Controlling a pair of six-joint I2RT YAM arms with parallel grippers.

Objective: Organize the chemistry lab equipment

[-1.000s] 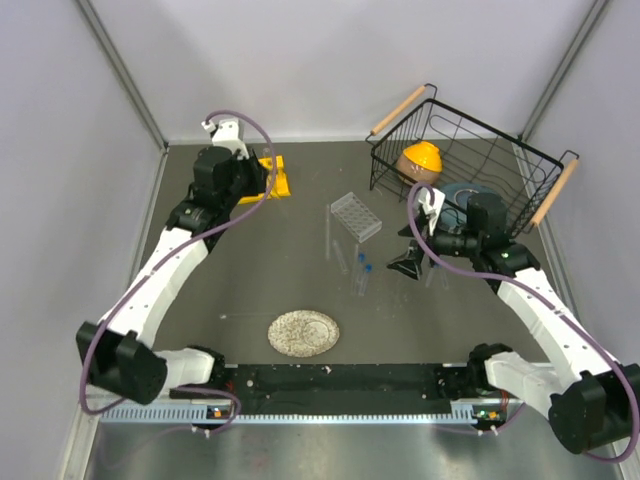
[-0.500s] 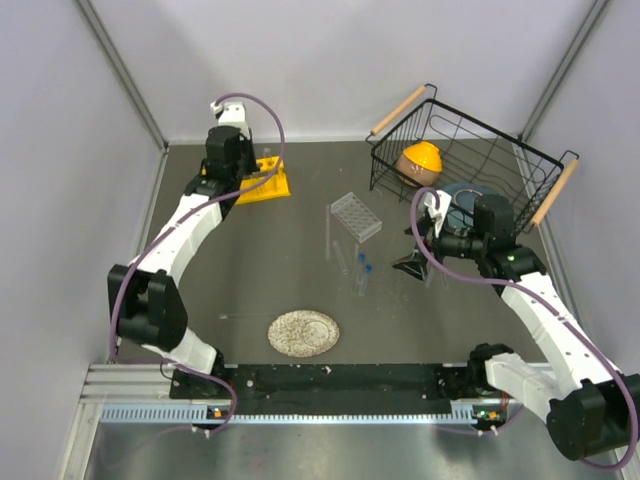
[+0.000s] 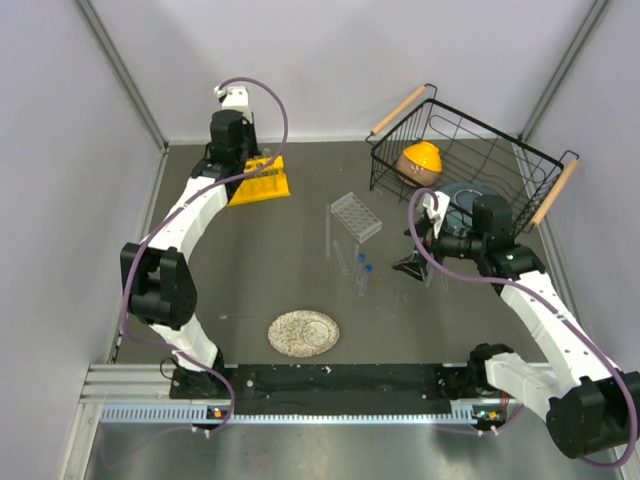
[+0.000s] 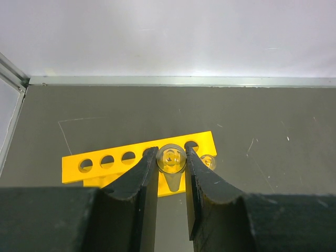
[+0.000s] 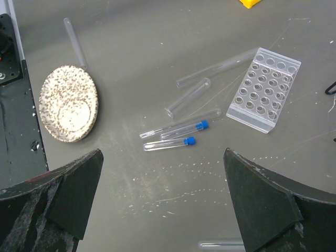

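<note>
The left gripper [image 4: 171, 156] is clamped on a test tube [image 4: 171, 160]. Its two fingers press the glass from either side just below the rim. I treat this tube as light, stiff, smooth-walled and fragile. Thin glass slips under a weak pinch and cracks under a hard one, so I judge that the grip should be firm and no more. It belongs high on the wall near the mouth, leaving the whole lower length free to enter a hole. The wrist view looks down the tube, mouth toward the camera, so it hangs close to upright. The tube sits directly above the yellow rack [image 4: 117, 167], over the hole next to the rack's right end as that view shows it. I cannot tell whether its base has entered that hole yet. A second round of glass [image 4: 208, 161] shows just beside the right-hand finger at that end of the rack, and I cannot tell whether it is seated. Any tilt at entry would lever the wall against the hole edge, so I would keep the axis vertical. The right gripper [image 3: 408, 268] has its jaws spread wide and holds nothing. It hangs well apart from the yellow rack, on the basket side. Beneath it lie loose tubes [image 5: 187, 97] and two blue-capped vials [image 5: 169, 143], all flat on the table. The clear grid rack [image 5: 264, 89] stands behind them, to the right of the yellow rack. These will roll if nudged, so I would take each one across its middle.
</note>
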